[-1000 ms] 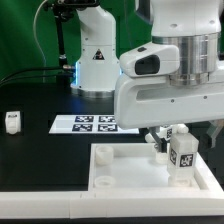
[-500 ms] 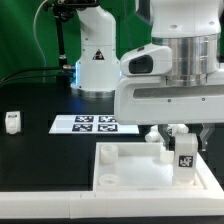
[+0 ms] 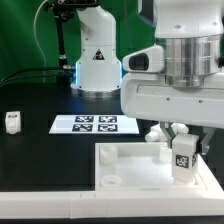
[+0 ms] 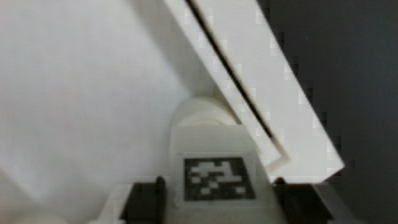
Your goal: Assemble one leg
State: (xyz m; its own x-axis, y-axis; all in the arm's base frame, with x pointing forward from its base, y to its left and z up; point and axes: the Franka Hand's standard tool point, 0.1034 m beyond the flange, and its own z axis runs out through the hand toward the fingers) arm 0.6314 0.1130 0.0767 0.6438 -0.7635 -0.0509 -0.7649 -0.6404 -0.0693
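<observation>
My gripper (image 3: 180, 140) is shut on the leg (image 3: 183, 158), a small white blocky peg with a black-and-white tag. It holds the leg upright over the large white square panel (image 3: 125, 160), near the panel's corner at the exterior view's right. I cannot tell whether the leg touches the panel. In the wrist view the leg (image 4: 221, 160) sits between my two dark fingers (image 4: 150, 203), close beside the panel's raised rim (image 4: 249, 80). A second white leg (image 3: 12, 122) lies on the black table at the exterior view's left.
The marker board (image 3: 95, 124) lies on the table behind the panel. A white robot base (image 3: 98, 55) stands at the back before a green backdrop. The panel has round corner sockets (image 3: 108, 179).
My gripper and the held leg have shifted slightly, first toward the exterior view's right, then a little back and lower, staying over the panel's corner.
</observation>
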